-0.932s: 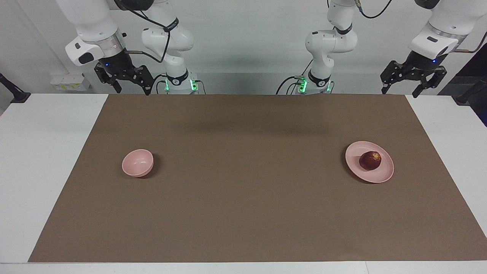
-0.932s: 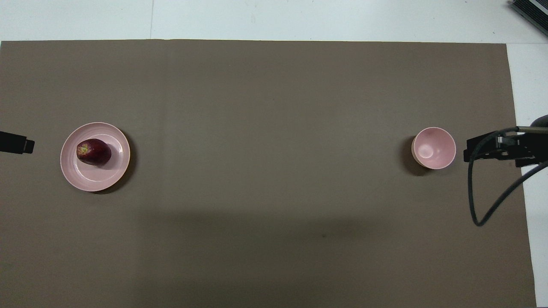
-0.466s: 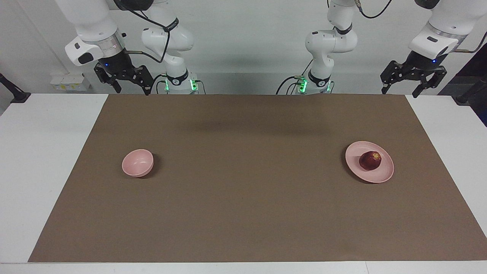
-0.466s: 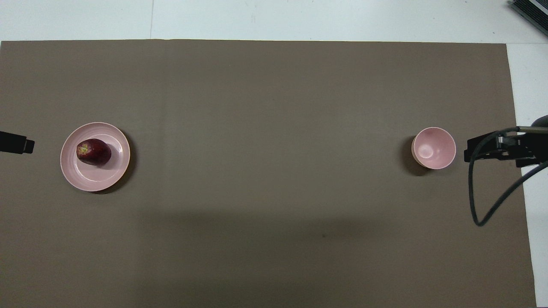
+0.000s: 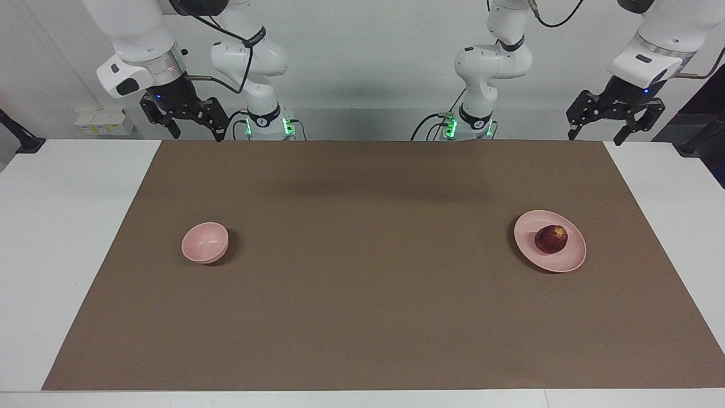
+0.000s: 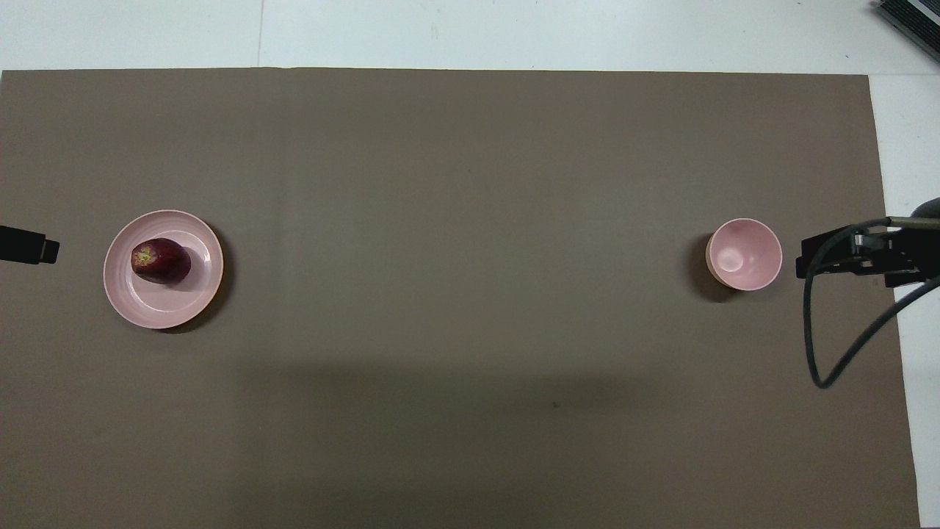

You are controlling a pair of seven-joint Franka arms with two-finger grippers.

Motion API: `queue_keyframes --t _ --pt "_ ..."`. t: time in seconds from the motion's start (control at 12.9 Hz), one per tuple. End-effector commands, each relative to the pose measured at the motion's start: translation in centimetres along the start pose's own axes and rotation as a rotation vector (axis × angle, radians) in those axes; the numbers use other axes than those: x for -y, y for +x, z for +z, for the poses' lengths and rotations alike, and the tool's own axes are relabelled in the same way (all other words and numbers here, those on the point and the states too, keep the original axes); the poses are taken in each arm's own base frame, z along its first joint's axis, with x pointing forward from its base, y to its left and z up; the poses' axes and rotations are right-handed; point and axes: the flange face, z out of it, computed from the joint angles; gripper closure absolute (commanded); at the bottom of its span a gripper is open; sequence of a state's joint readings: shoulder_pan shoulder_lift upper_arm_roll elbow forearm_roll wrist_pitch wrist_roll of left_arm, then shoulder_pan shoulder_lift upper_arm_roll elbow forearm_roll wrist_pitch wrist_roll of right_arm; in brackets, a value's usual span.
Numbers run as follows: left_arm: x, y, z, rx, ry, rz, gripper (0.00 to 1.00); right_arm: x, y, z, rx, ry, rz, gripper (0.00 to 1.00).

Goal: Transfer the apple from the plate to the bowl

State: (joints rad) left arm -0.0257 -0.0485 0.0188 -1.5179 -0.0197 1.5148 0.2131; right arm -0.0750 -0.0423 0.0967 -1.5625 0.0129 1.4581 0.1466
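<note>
The dark red apple (image 5: 551,238) with a yellowish patch lies on the pale pink plate (image 5: 561,260) toward the left arm's end of the table. They also show in the overhead view as the apple (image 6: 161,260) on the plate (image 6: 169,305). The small pale pink bowl (image 5: 205,242) stands empty toward the right arm's end, also in the overhead view (image 6: 743,253). My left gripper (image 5: 596,136) hangs open and empty, high in the air, well apart from the plate. My right gripper (image 5: 196,135) hangs open and empty, high up, apart from the bowl.
A brown mat (image 5: 362,317) covers most of the white table; plate and bowl stand on it. A black cable (image 6: 815,353) loops from the right gripper (image 6: 844,261) in the overhead view. The left gripper's tip (image 6: 29,246) shows at that view's edge.
</note>
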Motion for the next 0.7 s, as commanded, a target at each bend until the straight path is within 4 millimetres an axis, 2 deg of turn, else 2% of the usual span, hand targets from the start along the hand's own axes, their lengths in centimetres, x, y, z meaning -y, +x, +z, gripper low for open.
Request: queue_keyframes --t 0.0,0.62 --pt "-0.28 -0.07 -0.57 0.002 0.010 -0.007 0.00 0.13 -0.24 -0.18 0.000 0.025 -0.016 0.00" --pt "-0.35 0.01 -0.62 -0.004 0.011 -0.006 0.00 0.51 -0.33 -0.13 -0.001 0.023 -0.025 0.00"
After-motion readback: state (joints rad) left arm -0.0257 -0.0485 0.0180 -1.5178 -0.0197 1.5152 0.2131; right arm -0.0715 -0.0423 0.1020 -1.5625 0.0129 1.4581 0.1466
